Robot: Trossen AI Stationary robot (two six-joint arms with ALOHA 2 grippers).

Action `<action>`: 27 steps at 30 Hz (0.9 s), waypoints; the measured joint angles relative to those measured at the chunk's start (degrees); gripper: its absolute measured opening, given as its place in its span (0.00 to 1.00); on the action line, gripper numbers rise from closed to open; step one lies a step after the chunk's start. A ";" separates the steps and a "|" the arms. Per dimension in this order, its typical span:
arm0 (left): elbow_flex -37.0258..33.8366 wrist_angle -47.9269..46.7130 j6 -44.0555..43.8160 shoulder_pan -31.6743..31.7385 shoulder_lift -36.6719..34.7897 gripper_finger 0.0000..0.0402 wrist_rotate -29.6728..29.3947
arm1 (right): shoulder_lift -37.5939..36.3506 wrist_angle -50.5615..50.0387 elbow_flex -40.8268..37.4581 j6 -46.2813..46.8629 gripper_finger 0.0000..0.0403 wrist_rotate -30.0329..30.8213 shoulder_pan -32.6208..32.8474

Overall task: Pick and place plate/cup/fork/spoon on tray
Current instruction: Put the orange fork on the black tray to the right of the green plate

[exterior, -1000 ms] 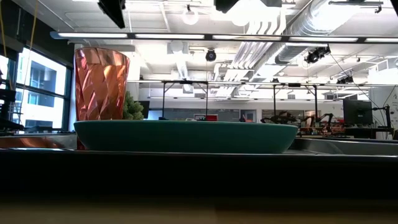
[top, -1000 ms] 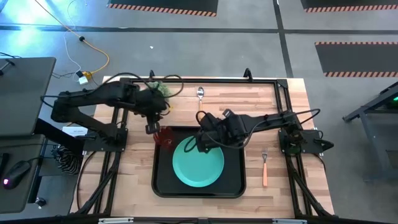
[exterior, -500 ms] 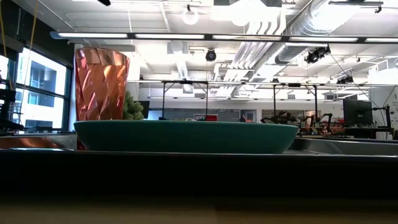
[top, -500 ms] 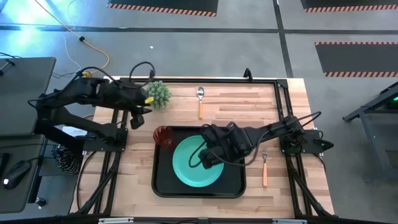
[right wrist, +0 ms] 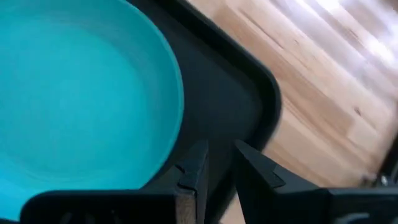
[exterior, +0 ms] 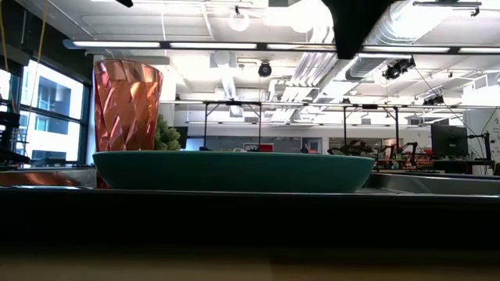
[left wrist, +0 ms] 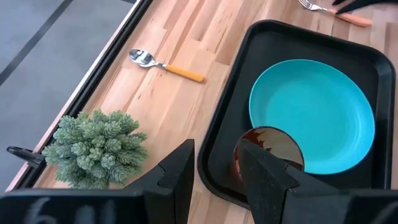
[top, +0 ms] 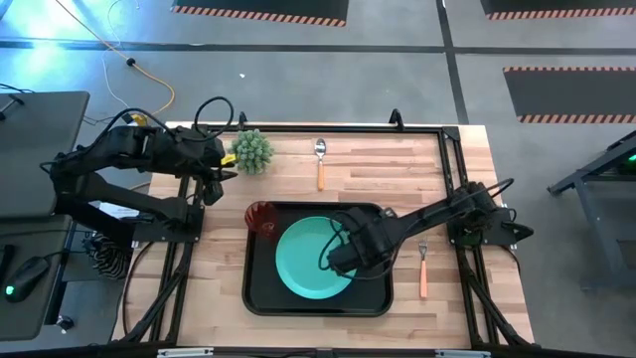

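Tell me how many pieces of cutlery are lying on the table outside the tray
2. The spoon lies on the wood at the table's far edge, beyond the tray. The fork lies on the wood just right of the tray. None seems hidden.

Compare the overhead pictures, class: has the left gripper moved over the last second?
Yes. The left gripper has pulled back from beside the cup, past the green plant, toward the table's left edge.
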 joint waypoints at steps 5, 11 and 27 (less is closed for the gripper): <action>-0.02 0.00 0.02 -0.01 0.43 0.29 -0.74 | -7.32 1.14 -9.65 8.27 0.16 -0.07 2.30; -0.02 0.00 -1.17 -0.01 0.43 0.29 -1.35 | -18.67 7.80 -23.86 17.99 0.16 -1.08 3.80; -0.04 0.31 -4.39 -0.01 0.43 0.29 -1.38 | -34.85 17.16 -47.11 27.79 0.26 -13.77 5.30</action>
